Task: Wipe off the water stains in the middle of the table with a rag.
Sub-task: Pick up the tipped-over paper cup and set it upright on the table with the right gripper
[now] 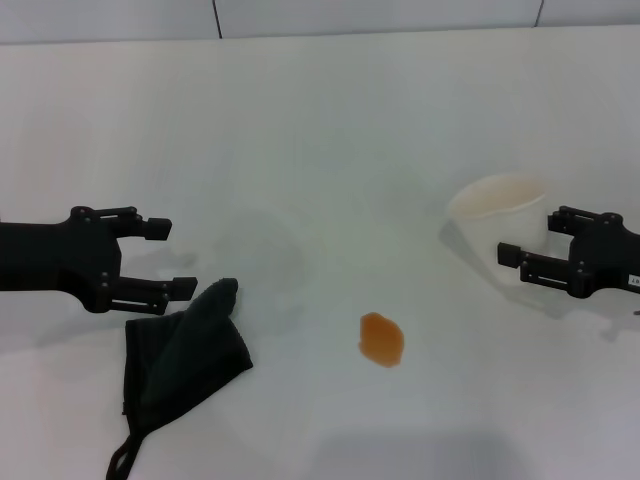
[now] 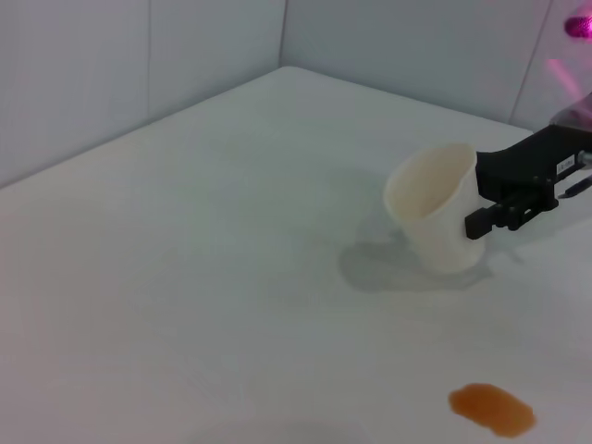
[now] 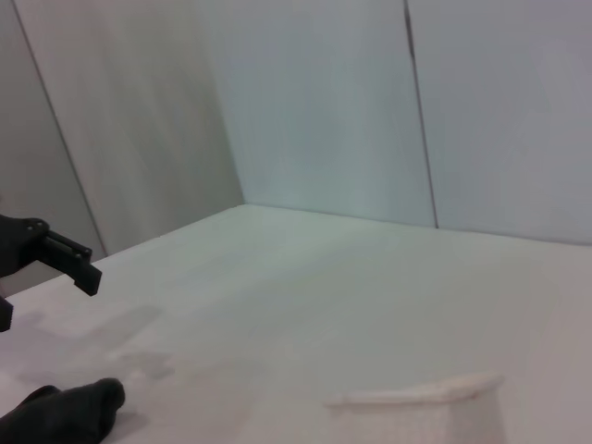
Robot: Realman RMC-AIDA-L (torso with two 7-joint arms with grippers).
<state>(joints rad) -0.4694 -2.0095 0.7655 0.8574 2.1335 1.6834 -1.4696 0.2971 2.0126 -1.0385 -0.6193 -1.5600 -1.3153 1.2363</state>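
Table (image 1: 330, 120) spreads white before you. Rag (image 1: 180, 360), cut off at the near edge, lies beneath your left gripper (image 1: 172, 257), fingers apart. Cup (image 1: 495, 220) touches your spread right gripper (image 1: 530, 240). Only the left wrist and head views show the water stains (image 1: 382, 339), mid-table.

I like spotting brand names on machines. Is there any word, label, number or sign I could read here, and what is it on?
Nothing can be read.
Right gripper: a small white label on its side near, also seen in the left wrist view; its print is too small to read.
Left gripper, rag, paper cup, water stains and table: no writing visible.
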